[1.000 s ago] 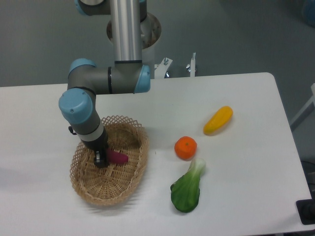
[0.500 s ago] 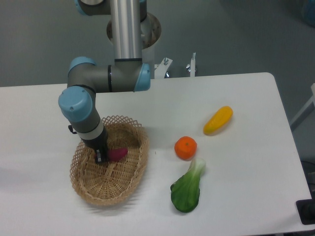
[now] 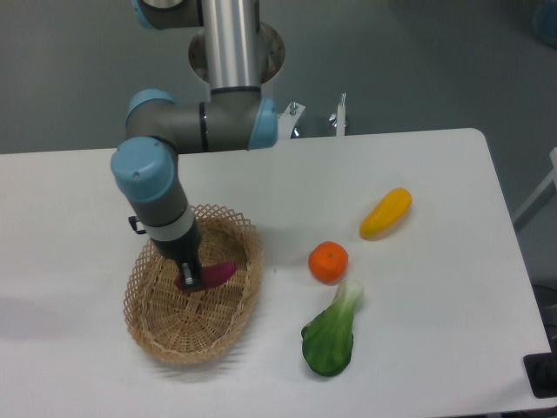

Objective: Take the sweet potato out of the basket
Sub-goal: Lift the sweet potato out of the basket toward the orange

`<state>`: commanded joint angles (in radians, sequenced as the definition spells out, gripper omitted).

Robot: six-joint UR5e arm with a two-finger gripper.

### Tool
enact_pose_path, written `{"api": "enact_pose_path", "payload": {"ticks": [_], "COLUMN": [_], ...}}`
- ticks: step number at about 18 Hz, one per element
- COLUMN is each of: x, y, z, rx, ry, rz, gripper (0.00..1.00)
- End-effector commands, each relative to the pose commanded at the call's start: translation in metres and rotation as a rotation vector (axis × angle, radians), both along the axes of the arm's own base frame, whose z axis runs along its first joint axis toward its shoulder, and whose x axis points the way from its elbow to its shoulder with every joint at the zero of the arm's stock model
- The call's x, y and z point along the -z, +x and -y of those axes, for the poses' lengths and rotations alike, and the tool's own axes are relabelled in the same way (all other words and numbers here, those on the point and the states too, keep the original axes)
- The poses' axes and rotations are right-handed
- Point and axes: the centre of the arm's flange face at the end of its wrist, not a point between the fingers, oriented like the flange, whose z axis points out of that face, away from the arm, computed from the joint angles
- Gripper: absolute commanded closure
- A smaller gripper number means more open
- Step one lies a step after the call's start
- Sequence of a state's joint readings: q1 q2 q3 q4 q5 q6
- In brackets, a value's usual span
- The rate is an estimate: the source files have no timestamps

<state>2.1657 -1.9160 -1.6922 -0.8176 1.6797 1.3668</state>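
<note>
Vs. frames 1.0 s and 0.5 s ago: arm wrist and elbow sit further right, gripper [image 3: 188, 280] has shifted right w/ them, and sweet potato [image 3: 216, 273] now tilts, right end higher than left, where before it lay flatter on the basket floor. Basket [image 3: 153, 335] position unchanged on table [image 3: 435, 305]. Surroundings: orange [image 3: 328, 262] right of basket, apart from it; green leafy veg [image 3: 332, 333] just below orange, its white stalk end close to the fruit; yellow elongated veg [image 3: 385, 212] further right and up, well apart from basket. None of these lie between gripper and basket; only the basket's lacy rim surrounds the work zone. Arm forearm passes over basket's upper-left rim and hides part of interior. Sweet potato location: inside basket outline, centre-right, left end at gripper tip, body extending right toward the far wall. Fingers are clamped on the left end of the sweet potato; contact point itself small and partly hidden by the dark gripper body. Whether the tuber's right end touches the weave: cannot tell.
</note>
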Motion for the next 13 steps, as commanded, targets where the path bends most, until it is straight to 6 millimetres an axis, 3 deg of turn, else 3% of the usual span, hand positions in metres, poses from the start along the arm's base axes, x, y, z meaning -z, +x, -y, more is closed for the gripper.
{"api": "enact_pose_path", "payload": {"ticks": [5, 9, 13], "x": [-0.059, -0.086, -0.099], "y": [-0.089, -0.147, -0.194], "z": [0.017, 0.026, 0.064], "rx": [-0.12, -0.186, -0.197], "ry": [0.046, 0.094, 0.139], "rz": [-0.02, -0.047, -0.001], "gripper": [0.63, 0.63, 0.63]}}
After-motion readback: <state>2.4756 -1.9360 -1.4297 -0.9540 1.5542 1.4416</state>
